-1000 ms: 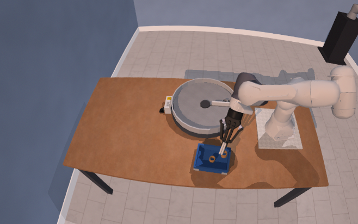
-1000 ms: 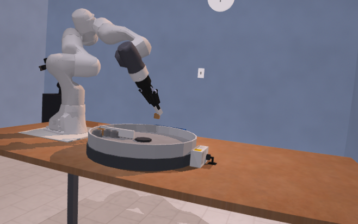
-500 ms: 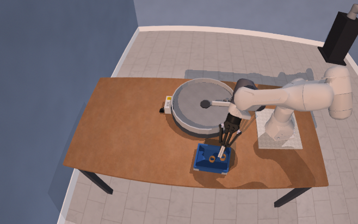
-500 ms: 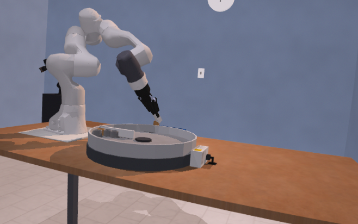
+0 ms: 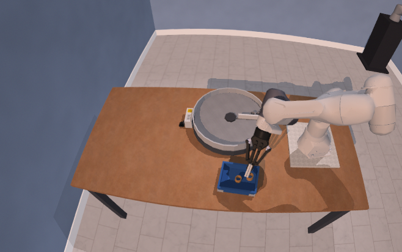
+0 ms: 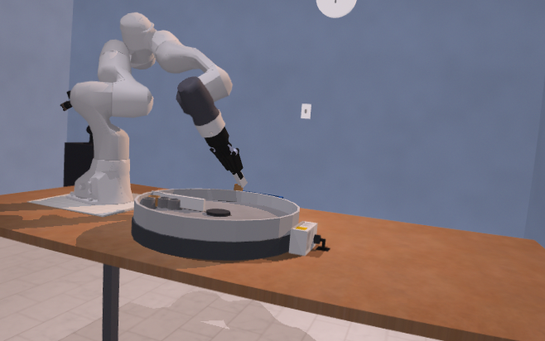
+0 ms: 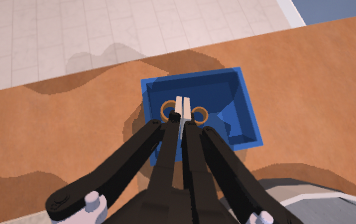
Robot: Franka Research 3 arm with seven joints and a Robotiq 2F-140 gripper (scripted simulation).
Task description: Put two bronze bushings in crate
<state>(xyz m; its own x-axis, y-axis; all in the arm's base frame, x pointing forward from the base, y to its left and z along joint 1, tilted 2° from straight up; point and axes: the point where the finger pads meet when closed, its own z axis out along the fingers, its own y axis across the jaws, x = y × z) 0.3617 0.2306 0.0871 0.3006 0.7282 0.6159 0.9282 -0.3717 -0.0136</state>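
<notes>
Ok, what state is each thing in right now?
Fingers: shut on one bronze bushing, low in the crate.
Other bronze bushing: lying flat in the crate, free.
Crate: upright.
Grey bushings: standing on the turning table.
</notes>
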